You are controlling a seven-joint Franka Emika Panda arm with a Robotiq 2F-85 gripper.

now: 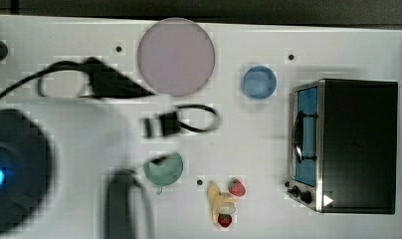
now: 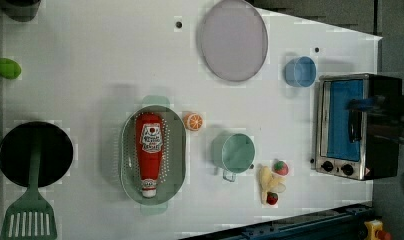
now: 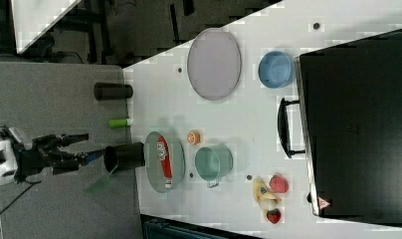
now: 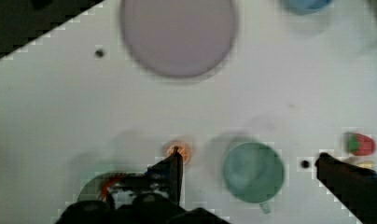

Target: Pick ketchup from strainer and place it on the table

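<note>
The small red ketchup bottle (image 2: 150,152) lies flat along the pale green oval strainer (image 2: 177,150), below the wide-open, empty gripper (image 4: 247,163), which hangs high up.

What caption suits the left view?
Red ketchup squeeze bottle lying in pale green oval strainer on white table.

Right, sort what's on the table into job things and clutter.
Job: red squeeze ketchup bottle, pale green oval plastic strainer holding it, white tabletop, open pincer.
Clutter: teal cup, lilac plate, blue bowl, toaster oven, orange slice.
</note>
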